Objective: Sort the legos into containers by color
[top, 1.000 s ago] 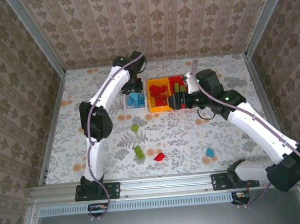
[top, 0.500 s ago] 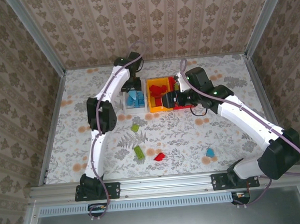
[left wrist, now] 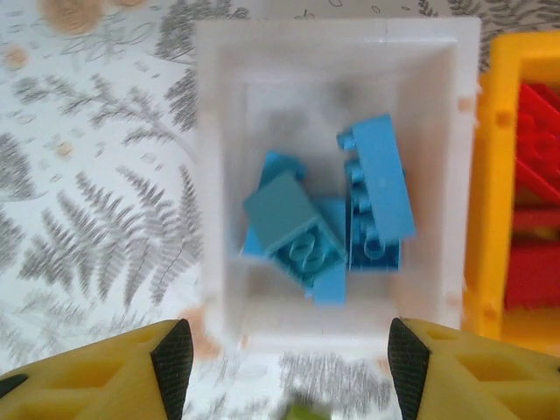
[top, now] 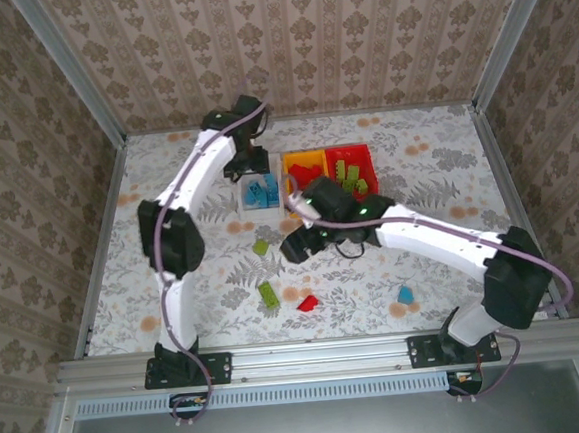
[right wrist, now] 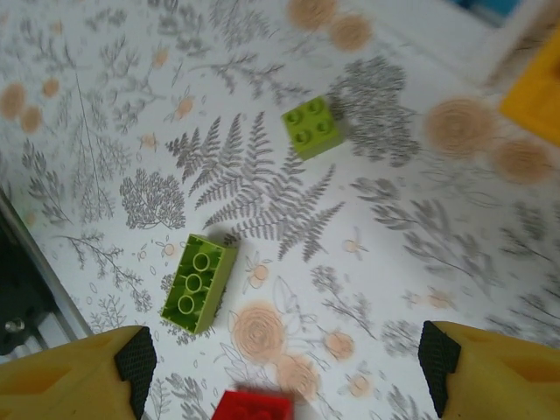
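Our left gripper (left wrist: 289, 363) holds its yellow fingers (left wrist: 114, 376) apart with nothing between them, poised over the near wall of the white rectangular plastic bin (left wrist: 219, 175). We read this as a drop pose, with the jaws wide above the bin that takes blue. Inside lies a loose heap of small blue studded plastic bricks (left wrist: 372, 197), some flat and some tipped against each other, towards the bin's near end.

Our right gripper (right wrist: 287, 360) is likewise spread wide and empty, aimed down at the floral-patterned tabletop (right wrist: 420, 254). Below it we see a square lime green studded brick (right wrist: 313, 127), a long lime green brick (right wrist: 199, 282) nearer the left finger, and a red brick (right wrist: 254, 407) cut off by the lower edge of the view, between the fingers. We judge the open jaws are set for a pick here, probably the red one, though we cannot tell for certain.

From above, the three bins stand side by side along the far part of the table. Just right of the white one, the orange-yellow plastic bin (top: 290, 191) holds red bricks (top: 304, 175), its near end hidden by the right arm. The red plastic bin (top: 350, 152) holds lime green bricks (top: 352, 176). One more loose blue brick (top: 405, 295) lies well apart, near the front edge. So each colour has its bin, and four pieces appear left to sort.
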You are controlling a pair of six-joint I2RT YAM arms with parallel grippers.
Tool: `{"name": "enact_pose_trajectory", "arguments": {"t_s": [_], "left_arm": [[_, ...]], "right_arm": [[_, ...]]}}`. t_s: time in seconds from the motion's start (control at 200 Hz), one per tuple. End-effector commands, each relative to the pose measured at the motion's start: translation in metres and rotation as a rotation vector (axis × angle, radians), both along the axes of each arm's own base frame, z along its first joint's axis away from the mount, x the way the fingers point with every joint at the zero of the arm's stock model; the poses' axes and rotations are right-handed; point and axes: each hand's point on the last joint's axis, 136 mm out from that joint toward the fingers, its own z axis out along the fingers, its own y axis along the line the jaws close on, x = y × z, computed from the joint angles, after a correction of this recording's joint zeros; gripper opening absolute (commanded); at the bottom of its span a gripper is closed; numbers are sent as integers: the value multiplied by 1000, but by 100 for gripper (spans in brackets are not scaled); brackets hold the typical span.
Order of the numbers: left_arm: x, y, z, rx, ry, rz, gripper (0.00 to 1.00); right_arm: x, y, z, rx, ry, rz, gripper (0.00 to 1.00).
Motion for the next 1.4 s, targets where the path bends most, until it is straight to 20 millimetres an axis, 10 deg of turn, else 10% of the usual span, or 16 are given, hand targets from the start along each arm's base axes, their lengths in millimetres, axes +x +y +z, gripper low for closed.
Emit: {"name": "enact_pose_trajectory", "arguments": {"t_s": [0.0,0.23,0.545,1.01,1.395], "left_arm": [[-29,27,43,-54,-94,79,63],[-126,89,53,-73,-186,167,64],[-220,124,52,-162,-291,158,64],[-241,128,56,-173,-291,82,64],[-243,123,60,-185,-293,36,64]], "right_arm": [[24,18,-10,-19,-47,-129,81],[46,42,-62,-87,158,-453,76],[45,71,-98,-241,247,-690,77],[75,87,-124,-305,189,-808,72],[80,83,-132,-334,180,-827,37]]}}
